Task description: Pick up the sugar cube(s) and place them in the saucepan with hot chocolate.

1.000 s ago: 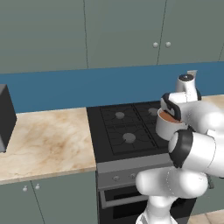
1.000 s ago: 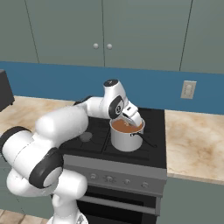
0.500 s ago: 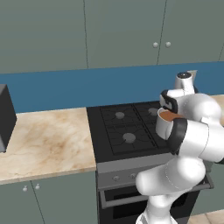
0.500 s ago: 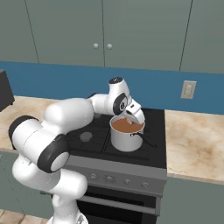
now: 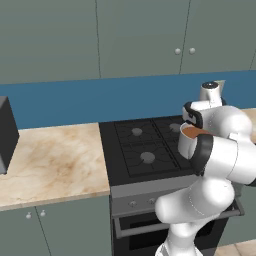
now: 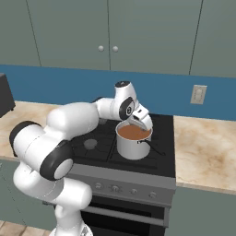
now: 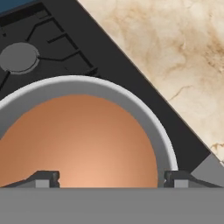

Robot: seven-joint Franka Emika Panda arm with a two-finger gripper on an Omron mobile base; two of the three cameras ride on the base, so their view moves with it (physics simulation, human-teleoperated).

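The end effector (image 6: 144, 120) hangs right over the saucepan with hot chocolate (image 6: 133, 140), at its back rim near the centre of the right base view, tilted down toward the brown liquid. That is where a drop would be made, so I judge this the release position above the pot. In the hand view the two fingertips (image 7: 43, 178) sit wide apart at the bottom edge, and between them there is just brown liquid and no cube. So it is spread open and empty.

Going left to right in the left base view: a dark appliance (image 5: 6, 135) at the left edge, marbled surface (image 5: 55, 160), then the black stove (image 5: 145, 150) with its burners at centre, and the saucepan half hidden behind the white arm at right. No sugar cube can be picked out in any view; whether one has gone into the liquid I cannot tell.

In the right base view the pan's thin black handle (image 6: 154, 147) points to the lower right, away from the arm, so it does not block the approach. Grey cabinets (image 6: 110, 37) hang well above, and a wall outlet (image 6: 198, 94) sits at upper right. Nothing crowds the pot; the arm's own bulk is the main thing blocking sight of it.
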